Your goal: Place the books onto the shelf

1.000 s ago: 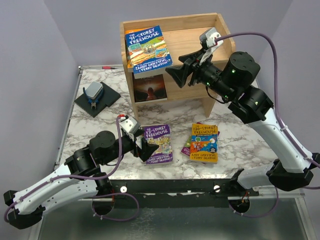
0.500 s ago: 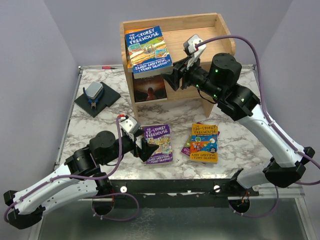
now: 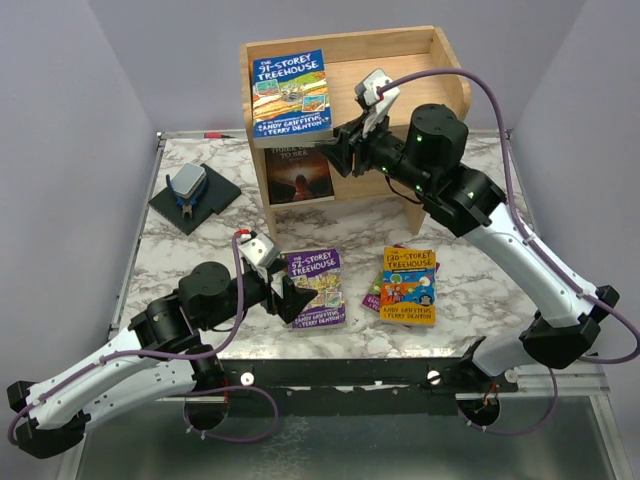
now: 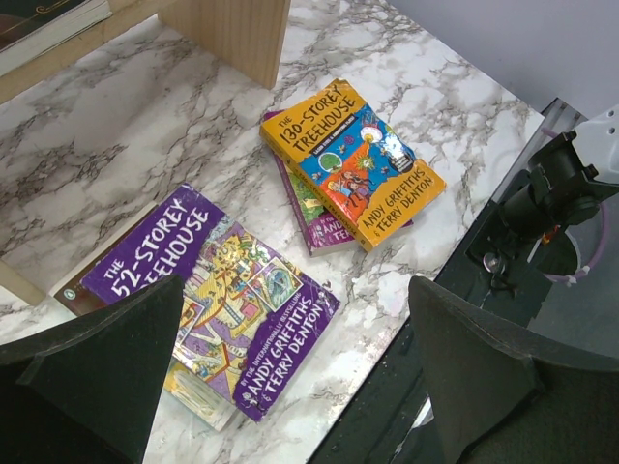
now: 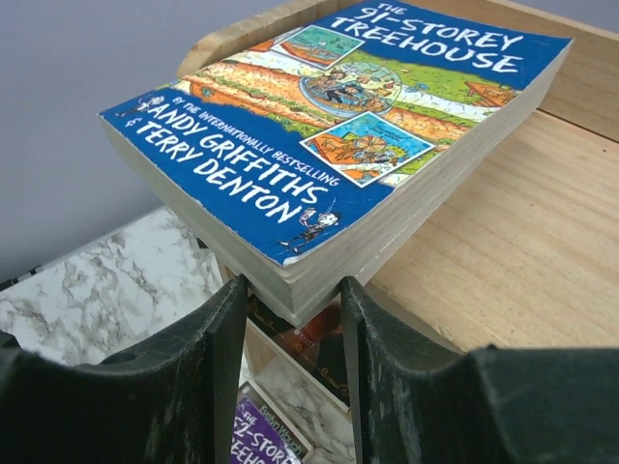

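Observation:
A blue book lies flat on the top of the wooden shelf, overhanging its front left edge. My right gripper is part open against the book's near corner, one finger on each side. A purple book lies on the marble table under my open left gripper, which holds nothing. An orange book rests on another purple one to the right.
A dark-covered book sits on the shelf's lower tier. A black pad with a blue-grey tool lies at the table's left. The table's front edge runs just in front of the books.
The right gripper moved left along the shelf top and narrowed onto the blue book's corner. That book turned from skewed to square with the shelf. The left arm stayed still.

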Motion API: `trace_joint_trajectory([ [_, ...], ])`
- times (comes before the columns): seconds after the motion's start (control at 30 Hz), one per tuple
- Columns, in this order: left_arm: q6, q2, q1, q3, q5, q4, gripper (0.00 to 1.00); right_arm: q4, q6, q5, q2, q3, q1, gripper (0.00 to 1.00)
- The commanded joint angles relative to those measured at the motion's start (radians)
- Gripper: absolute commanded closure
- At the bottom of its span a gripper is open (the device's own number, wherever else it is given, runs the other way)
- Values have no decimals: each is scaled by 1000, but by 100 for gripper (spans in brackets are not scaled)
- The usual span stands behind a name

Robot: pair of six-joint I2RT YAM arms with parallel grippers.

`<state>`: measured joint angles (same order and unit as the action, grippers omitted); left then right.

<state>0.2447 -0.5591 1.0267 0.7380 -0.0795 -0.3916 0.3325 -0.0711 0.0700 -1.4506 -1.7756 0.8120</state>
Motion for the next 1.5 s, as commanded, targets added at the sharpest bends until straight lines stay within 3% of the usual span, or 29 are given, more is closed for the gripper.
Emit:
trace_joint_trajectory([
  [0.0,-10,8,-5,-11,-22,-2,1,-38,-4,12,-44,-22,0,59],
  [0.43,-13,-10,-5,-10,-14,0,1,-48,-33,-61,-99,-79,0,61],
  [0.67,-18,-19,-5,-10,-9,0,1,-21,-66,-24,-47,-57,0,36],
  [0.9,-19,-17,-5,-11,-5,0,1,-60,-39,-63,49,7,0,35],
  [1.1,-19,-16,-5,-10,-3,-1,1,-168,58,-202,80,38,0,46],
  [1.33,-18,-11,-5,-11,-8,-1,1,-117,117,-423,-74,-154,0,70],
  [1.47,-18,-9,-4,-11,-8,-1,1,-88,98,-504,-170,-261,-2,92],
])
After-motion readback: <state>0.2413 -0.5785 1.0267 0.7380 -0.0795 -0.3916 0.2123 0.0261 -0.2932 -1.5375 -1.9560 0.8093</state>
